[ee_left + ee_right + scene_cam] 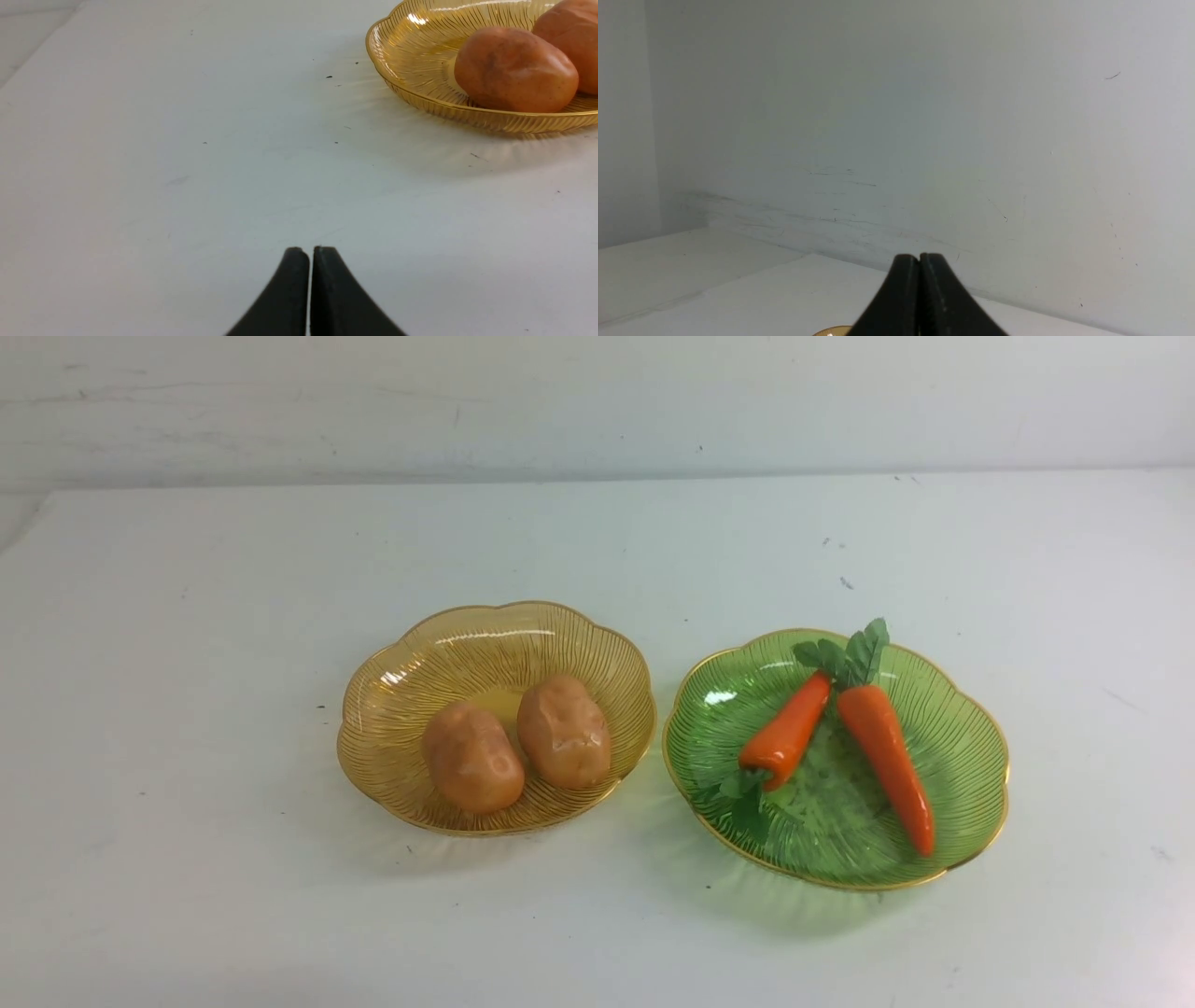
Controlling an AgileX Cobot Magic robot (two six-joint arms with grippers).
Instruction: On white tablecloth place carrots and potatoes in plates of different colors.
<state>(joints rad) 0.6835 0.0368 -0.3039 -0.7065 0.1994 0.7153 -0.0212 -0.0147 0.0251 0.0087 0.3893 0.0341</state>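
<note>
Front view: both potatoes [518, 745] lie side by side in the amber plate [401, 709] on my left, both carrots [845, 742] in the green plate [971, 747] on my right, on the white tablecloth [187, 663]; neither arm shows. Left wrist view: left gripper [310, 252] closed, empty, low over bare cloth, the amber plate ahead and to one side (I judge the sorting done). Right wrist view: right gripper [920, 259] closed, empty, aimed at the wall [924, 116].
</note>
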